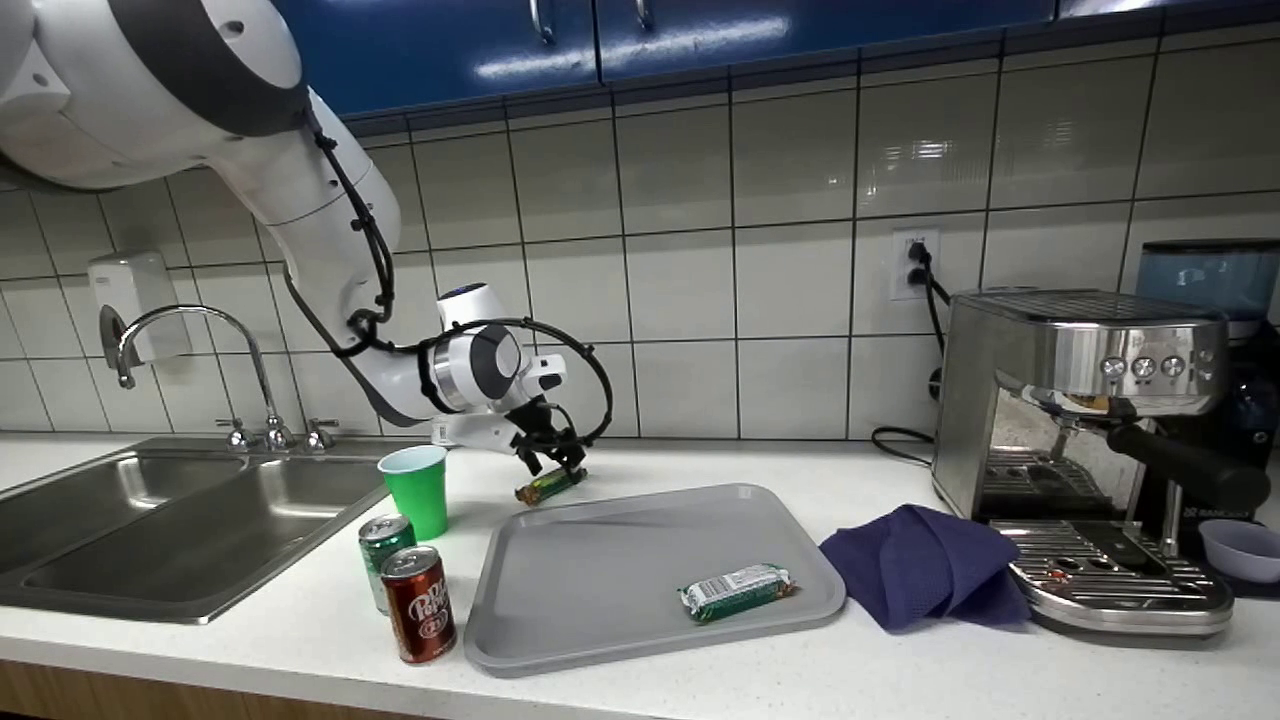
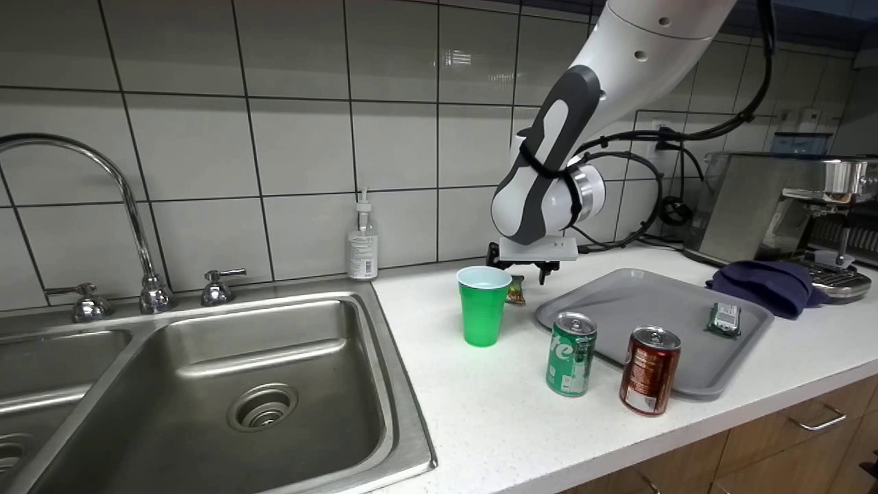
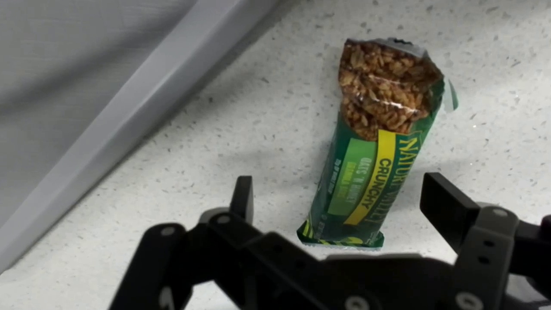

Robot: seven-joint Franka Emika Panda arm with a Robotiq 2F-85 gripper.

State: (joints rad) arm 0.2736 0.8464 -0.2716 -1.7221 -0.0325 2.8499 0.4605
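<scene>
The black two-fingered gripper point(image 3: 335, 189), carried by a white and dark-grey robot arm point(image 1: 310, 190), hangs at the far side of a white speckled countertop point(image 3: 215, 142) with its jaws spread wide. In the wrist view, a granola bar in a green, yellow-striped wrapper point(image 3: 370, 159) lies ungripped between the fingers, a gap on either side of it, brown oats showing through its clear end. In an exterior view, this bar lies just past the far left edge of a grey rectangular tray point(image 1: 600, 570). A snack bar in green-and-white wrapping point(image 1: 738, 592) rests on the tray's near right part. Right of the tray sit a crumpled purple cloth point(image 1: 925, 565) and a silver metal espresso machine point(image 1: 1075, 340). To its left stand a green cup point(image 1: 417, 495) and, nearer, a green aluminium can point(image 1: 383, 545) beside a dark-red can point(image 1: 424, 605); a stainless-steel sink point(image 1: 230, 520) is farther left.
</scene>
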